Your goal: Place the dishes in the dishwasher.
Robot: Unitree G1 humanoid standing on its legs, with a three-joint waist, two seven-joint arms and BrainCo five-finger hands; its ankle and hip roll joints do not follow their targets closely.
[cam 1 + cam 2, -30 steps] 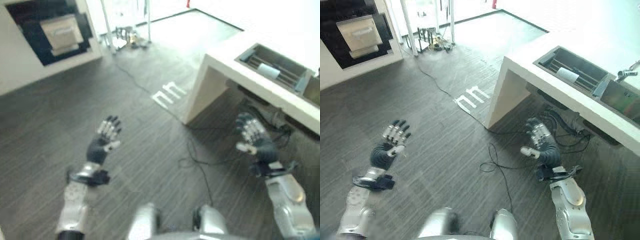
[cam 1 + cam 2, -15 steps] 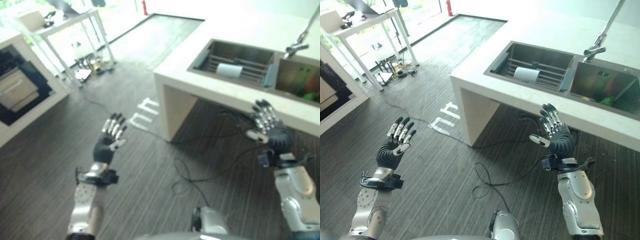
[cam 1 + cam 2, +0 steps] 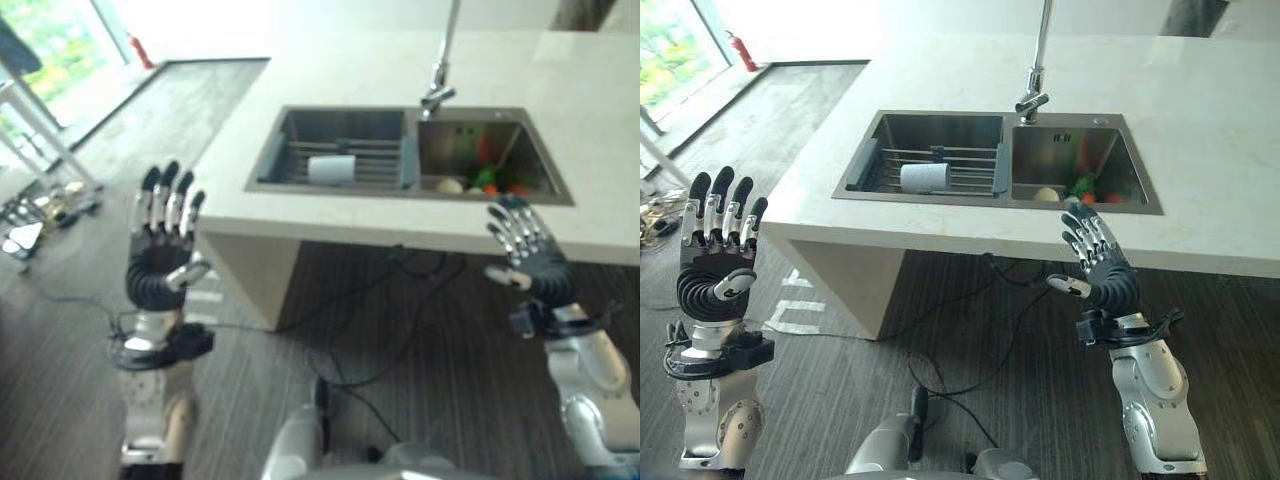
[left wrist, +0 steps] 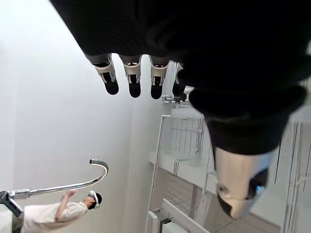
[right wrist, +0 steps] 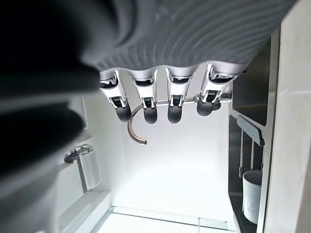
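Ahead, a pale stone surface [image 3: 1200, 150] carries a double steel sink [image 3: 940, 195] with a tall chrome faucet [image 3: 1038, 60] rising from its far edge. A white cup [image 3: 925, 177] lies on its side on a wire rack [image 3: 970, 170] in the sink's left basin, near the middle of the rack. In the right basin, green and red-orange items [image 3: 1090, 188] sit against the near wall beside a pale round object [image 3: 1045, 194]; what they are cannot be made out.

Both of the robot's hands are raised in front of the surface, well apart from the sink and from each other. The left hand [image 3: 715, 265] stands upright off the surface's left end, over the dark wood-grain floor [image 3: 840, 340], its fingers [image 3: 720, 205] straight and spread, with nothing in them. The right hand [image 3: 1102, 275] hangs just before the near edge of the surface, below the right basin, fingers [image 3: 1085, 230] relaxed and apart, likewise with nothing in its grasp. The wrist views confirm it: each shows a row of dark-tipped fingers extended into open air.

In the left wrist view, a person [image 4: 68, 208] in a light shirt stands in the distance. A red fire extinguisher [image 3: 737, 48] sits on the floor by the far window.
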